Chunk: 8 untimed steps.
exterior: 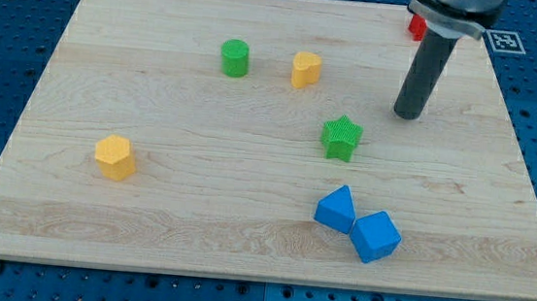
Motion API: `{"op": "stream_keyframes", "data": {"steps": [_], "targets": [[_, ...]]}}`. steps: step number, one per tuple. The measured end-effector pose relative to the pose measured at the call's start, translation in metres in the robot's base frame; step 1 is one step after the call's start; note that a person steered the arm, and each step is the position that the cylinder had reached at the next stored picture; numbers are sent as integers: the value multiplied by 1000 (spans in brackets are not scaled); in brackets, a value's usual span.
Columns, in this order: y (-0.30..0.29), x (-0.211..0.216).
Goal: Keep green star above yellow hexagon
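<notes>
The green star [342,137] sits right of the board's middle. The yellow hexagon [115,157] lies far to its left, toward the view's lower left. My tip [408,113] rests on the board up and to the right of the green star, a short gap away and not touching it.
A green cylinder [235,58] and a yellow block [306,70] stand near the view's top centre. Two blue blocks [335,209] [375,236] touch each other below the star. A red block [417,27] is partly hidden behind the rod at the top right. The wooden board [67,221] lies on a blue pegboard.
</notes>
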<state>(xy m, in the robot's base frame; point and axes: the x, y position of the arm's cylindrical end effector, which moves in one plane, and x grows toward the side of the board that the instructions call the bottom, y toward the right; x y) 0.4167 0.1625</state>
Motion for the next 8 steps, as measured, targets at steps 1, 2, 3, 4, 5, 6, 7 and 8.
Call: {"op": "stream_keyframes", "data": {"steps": [1,2,3,4,5,6,7,8], "targets": [[0,25],[0,27],[-8,35],[-19,53],[-19,54],[-19,59],[-19,68],[-20,74]]}}
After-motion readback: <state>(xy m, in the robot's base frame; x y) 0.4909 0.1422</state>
